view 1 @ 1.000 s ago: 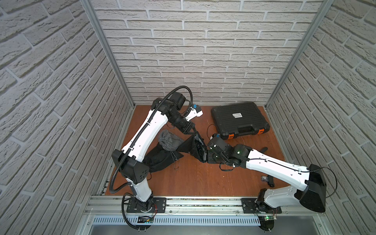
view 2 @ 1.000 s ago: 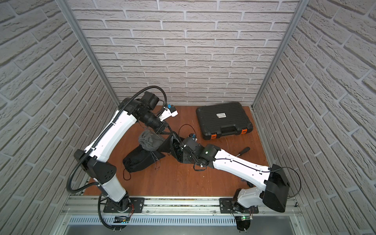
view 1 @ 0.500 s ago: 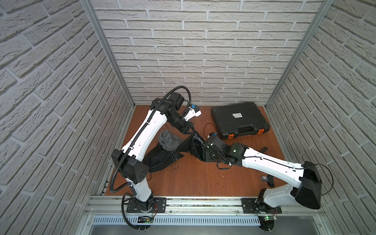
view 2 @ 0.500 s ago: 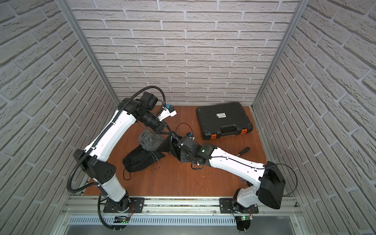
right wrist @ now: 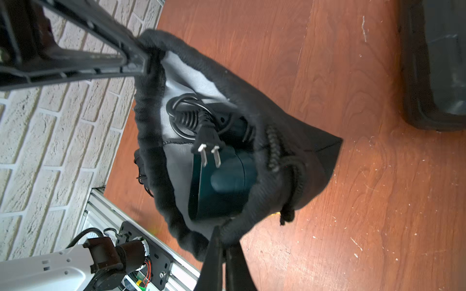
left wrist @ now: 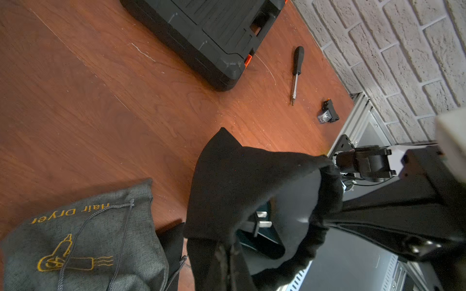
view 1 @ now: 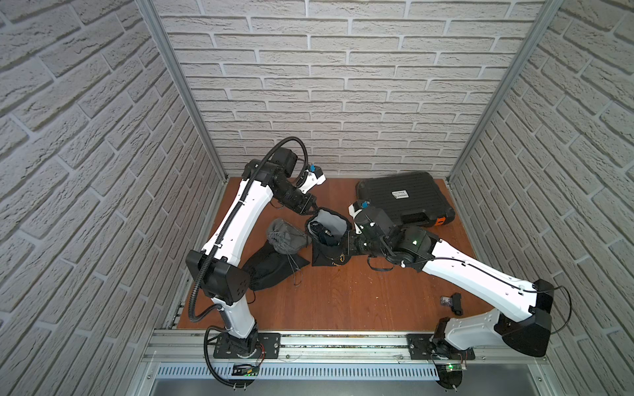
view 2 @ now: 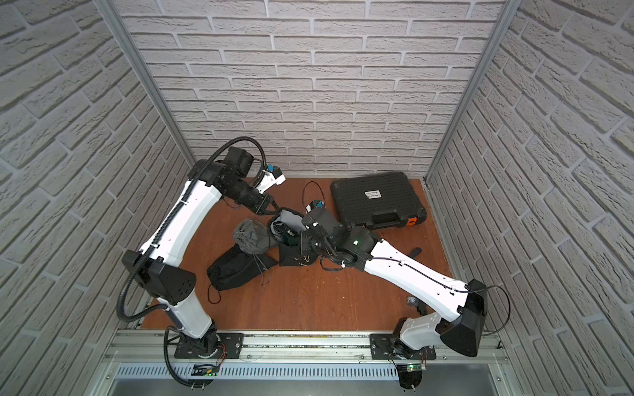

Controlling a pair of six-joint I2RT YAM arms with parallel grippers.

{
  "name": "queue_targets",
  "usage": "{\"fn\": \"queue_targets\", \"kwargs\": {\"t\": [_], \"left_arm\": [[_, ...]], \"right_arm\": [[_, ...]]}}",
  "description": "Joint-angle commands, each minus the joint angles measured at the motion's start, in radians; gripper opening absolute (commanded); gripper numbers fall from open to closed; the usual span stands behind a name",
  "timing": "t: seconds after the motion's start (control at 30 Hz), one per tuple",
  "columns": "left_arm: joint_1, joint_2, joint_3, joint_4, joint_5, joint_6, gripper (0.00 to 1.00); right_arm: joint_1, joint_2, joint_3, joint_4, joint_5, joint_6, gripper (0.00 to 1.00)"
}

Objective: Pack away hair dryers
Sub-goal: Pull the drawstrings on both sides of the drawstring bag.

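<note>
One hair dryer (right wrist: 222, 181) sits in the black pouch (right wrist: 310, 143) — left gripper (view 1: 312, 206) and right gripper (right wrist: 223, 234) both clamped tight on its rim — drawstring (right wrist: 274, 151) not yet pulled, grey pouch (view 1: 286, 236) apparently done.

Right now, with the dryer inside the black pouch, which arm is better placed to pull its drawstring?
Probably the right. The right gripper pinches the black pouch rim close to the drawstring; the left gripper grips the opposite rim and can anchor it.
</note>
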Motion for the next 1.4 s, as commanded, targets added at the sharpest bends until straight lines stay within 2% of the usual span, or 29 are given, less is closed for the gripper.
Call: {"fn": "queue_targets", "kwargs": {"t": [0.0, 0.43, 1.03, 1.07, 1.2, 1.37], "left_arm": [[0.017, 0.007, 0.047, 0.024, -0.011, -0.009, 0.00], [0.025, 0.042, 0.077, 0.010, -0.037, 0.025, 0.00], [0.029, -0.163, -0.238, 0.068, -0.032, 0.013, 0.00], [0.032, -0.165, -0.248, 0.068, -0.029, 0.014, 0.02], [0.035, -0.188, -0.283, 0.081, -0.013, 0.023, 0.28], [0.038, -0.189, -0.276, 0.074, -0.020, 0.032, 0.50]], "right_arm": [[-0.016, -0.037, 0.008, 0.049, -0.020, -0.017, 0.03], [-0.016, 0.028, -0.084, 0.146, -0.105, 0.018, 0.03], [0.023, 0.058, -0.133, 0.187, -0.112, 0.035, 0.03], [0.024, 0.059, -0.139, 0.195, -0.118, 0.036, 0.03], [0.040, 0.082, -0.156, 0.225, -0.129, 0.044, 0.03], [0.062, 0.121, -0.162, 0.252, -0.133, 0.052, 0.03]]}}
